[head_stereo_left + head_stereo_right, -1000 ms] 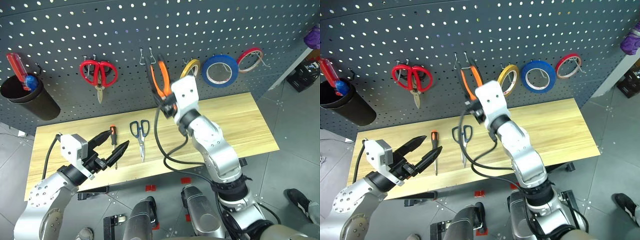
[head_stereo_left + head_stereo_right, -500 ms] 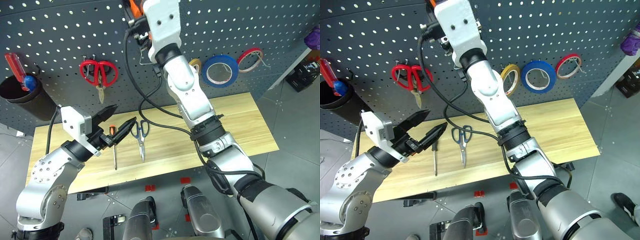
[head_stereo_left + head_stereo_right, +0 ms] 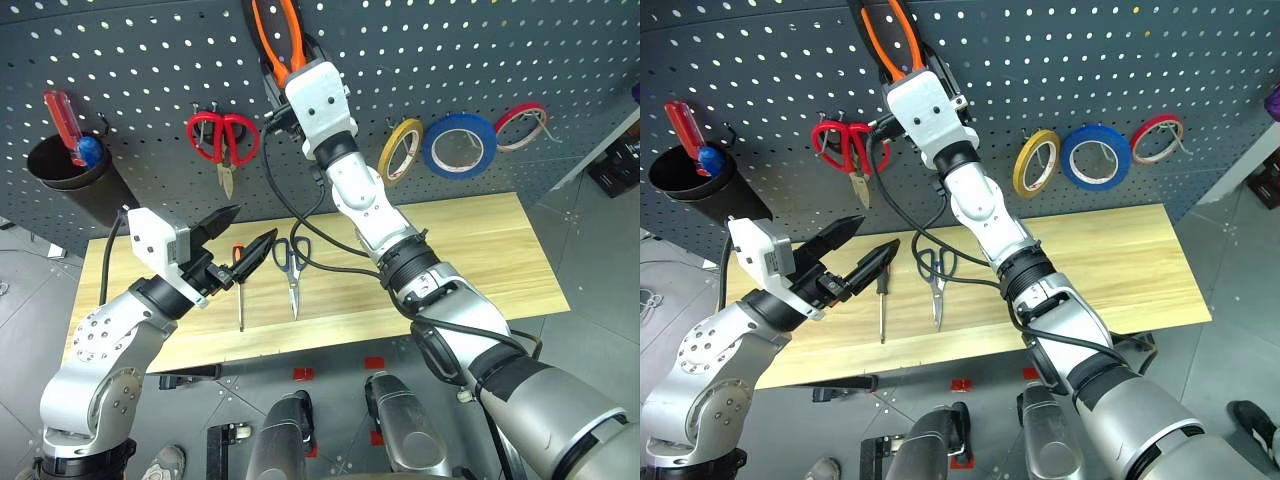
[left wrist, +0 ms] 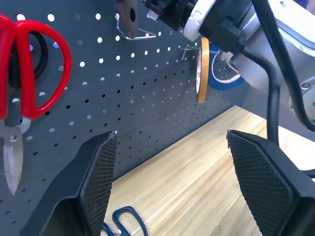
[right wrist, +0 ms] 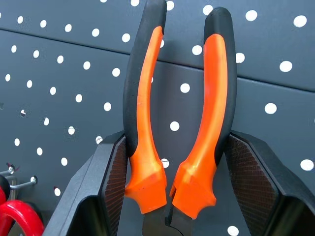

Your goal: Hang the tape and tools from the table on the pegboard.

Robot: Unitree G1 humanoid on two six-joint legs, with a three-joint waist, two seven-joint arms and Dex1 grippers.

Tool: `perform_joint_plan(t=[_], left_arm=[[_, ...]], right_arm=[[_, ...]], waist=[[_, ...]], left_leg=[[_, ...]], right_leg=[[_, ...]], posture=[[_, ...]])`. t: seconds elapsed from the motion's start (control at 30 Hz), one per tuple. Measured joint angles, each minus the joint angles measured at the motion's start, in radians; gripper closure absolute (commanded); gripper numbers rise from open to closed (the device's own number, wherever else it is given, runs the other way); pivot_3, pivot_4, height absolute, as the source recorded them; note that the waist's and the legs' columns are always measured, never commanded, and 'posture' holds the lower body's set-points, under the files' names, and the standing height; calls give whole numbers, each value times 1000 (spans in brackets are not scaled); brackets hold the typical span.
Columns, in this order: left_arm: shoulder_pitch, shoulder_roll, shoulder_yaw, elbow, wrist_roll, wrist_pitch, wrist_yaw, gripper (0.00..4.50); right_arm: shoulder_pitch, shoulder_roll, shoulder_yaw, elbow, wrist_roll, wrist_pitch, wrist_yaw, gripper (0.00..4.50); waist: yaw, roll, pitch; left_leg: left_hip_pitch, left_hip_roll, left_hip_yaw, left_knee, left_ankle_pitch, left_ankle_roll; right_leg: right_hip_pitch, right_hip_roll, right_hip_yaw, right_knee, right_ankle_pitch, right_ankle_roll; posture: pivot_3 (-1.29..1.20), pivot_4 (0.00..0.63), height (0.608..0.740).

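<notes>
Right hand (image 5: 170, 196) clamped on the pliers (image 5: 177, 108) near the head, orange-and-black handles pointing up against the pegboard (image 3: 480, 50), high above the row of hooks. Left hand (image 3: 247, 240) empty, fingers apart, hovering over the left part of the table (image 3: 470, 250).

Still on the table: orange-and-black screwdriver (image 3: 240, 290) and blue-handled scissors (image 3: 292, 265), side by side just right of the left hand. Yellow-tan tape (image 3: 400, 148) already hangs on the board, left of the blue roll (image 3: 459, 143).

Step in hand, as judged: hang the pliers. The bare double hook (image 4: 130, 34) sits lower, between the red scissors (image 3: 223, 140) and the tape — bring the pliers down so the head drops between its prongs and the handles rest above, keep them flat to the board, and release only once the weight rests on the hook.

Room: board is open above the hook row; neighbours crowd the hook on both sides. The right arm's cable (image 3: 290, 215) droops toward the table scissors — mind snagging.
</notes>
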Motion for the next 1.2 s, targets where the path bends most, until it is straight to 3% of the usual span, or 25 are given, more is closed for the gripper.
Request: perform_joint_plan(t=[0.53,0.67,0.93,1.1,1.2], left_arm=[[-17,-38,-16,11,57,-28,5,774],[-12,-46,-24,12,73,-35,7,774],[8,-74,-54,21,160,-39,67,774],[49,-117,-97,34,201,3,121,607],[66,-136,-113,60,211,22,139,14]], right_arm=[[-14,-64,-21,80,-42,-24,-64,1822],[57,-74,-1,90,-69,-31,-63,1822],[164,-61,-20,-98,19,81,67,1825],[386,-58,11,-358,109,326,280,191],[517,-97,77,-510,131,516,417,0]], waist=[[27,0,0],[30,0,0],[30,0,0],[27,-1,-1],[28,-1,0]], left_leg=[[0,0,0,1,0,0],[-1,0,0,1,-1,2],[1,1,0,1,-2,4],[1,1,0,0,-2,4],[-1,1,0,0,-2,4]], right_leg=[[0,0,0,0,0,-1],[0,0,-1,0,1,-1],[1,0,-1,0,1,-1],[1,0,-1,0,1,-1],[-1,0,-1,0,1,-1]], posture=[[-126,347,740],[-134,349,740],[-160,342,740],[-186,336,740],[-206,336,740]])
